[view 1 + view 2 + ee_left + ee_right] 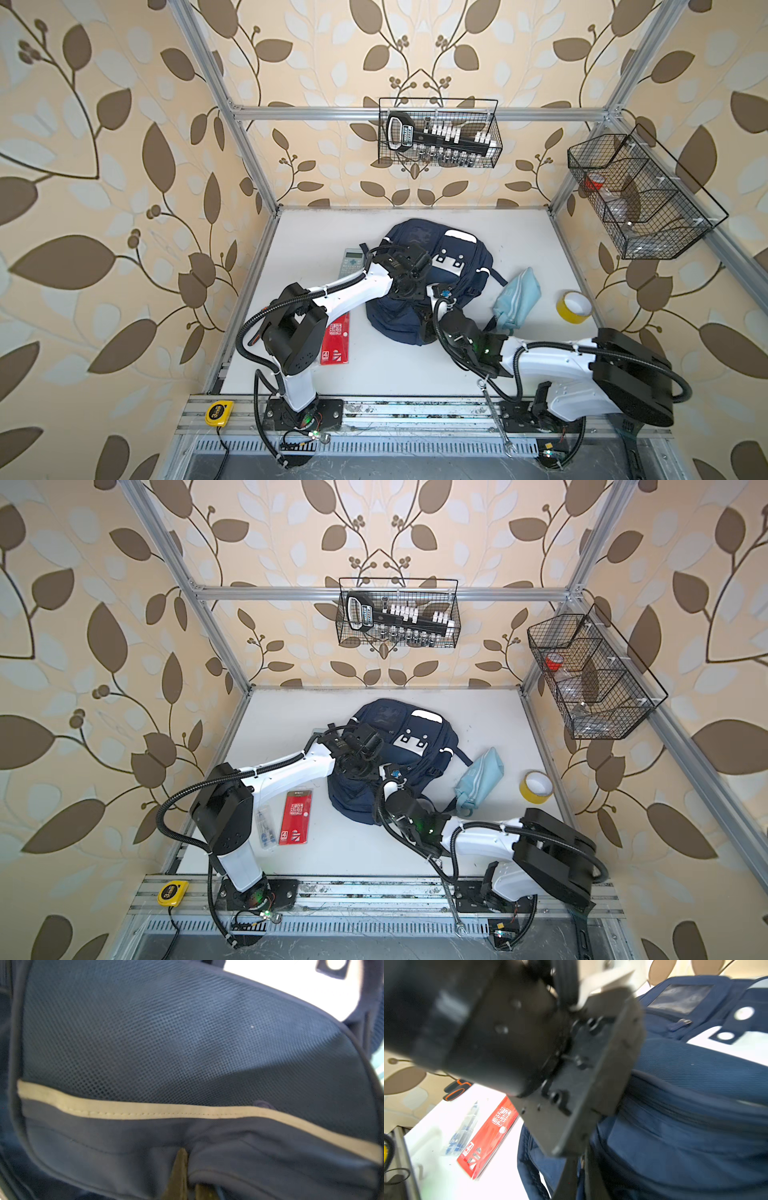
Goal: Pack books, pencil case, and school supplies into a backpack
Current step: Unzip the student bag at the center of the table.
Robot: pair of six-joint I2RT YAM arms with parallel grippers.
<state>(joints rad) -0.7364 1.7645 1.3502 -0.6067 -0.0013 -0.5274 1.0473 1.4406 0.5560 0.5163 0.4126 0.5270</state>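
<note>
The navy backpack (405,239) (374,719) lies in the middle of the white table. My left gripper (410,290) (190,1176) reaches down onto it, shut on a fold of its fabric below the grey stripe. My right gripper (437,291) (581,1172) is at the backpack's near side, shut on what looks like a zipper pull. The calculator (351,262) lies left of the backpack, partly under my left arm. The red booklet (336,340) (296,818) and the clear box with blue contents (264,827) lie front left. The teal pencil case (517,301) lies to the right.
A yellow tape roll (573,305) sits at the right edge of the table. Wire baskets hang on the back wall (438,133) and the right wall (636,199). A yellow tape measure (219,412) and a wrench (494,411) lie on the front rail.
</note>
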